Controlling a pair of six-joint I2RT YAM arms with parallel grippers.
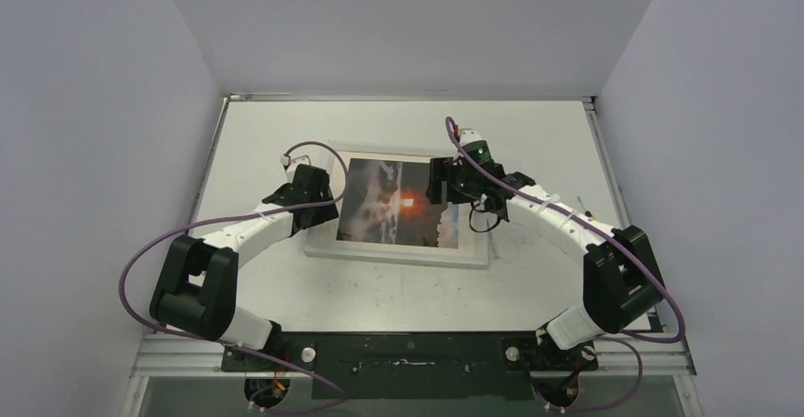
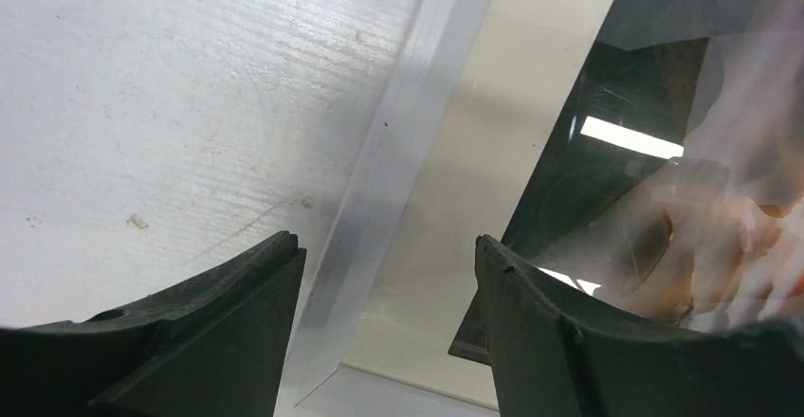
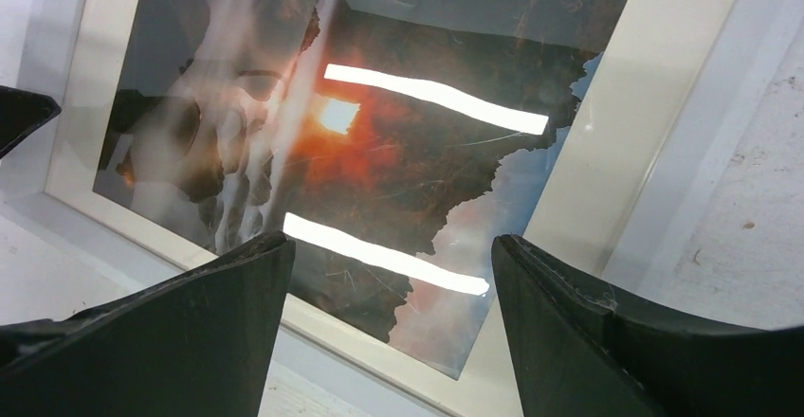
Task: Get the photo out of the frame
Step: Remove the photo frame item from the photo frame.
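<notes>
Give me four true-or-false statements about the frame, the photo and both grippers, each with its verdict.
1. The frame lies on the table, picture side up. True.
2. The photo lies loose beside the frame. False: it sits inside the frame.
3. The left gripper is open above the frame's left border. True.
4. The right gripper is shut on the photo. False: it is open above the photo, holding nothing.

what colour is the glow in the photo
Orange-red, amid dark clouds on the photo; clearest in the right wrist view.
</notes>
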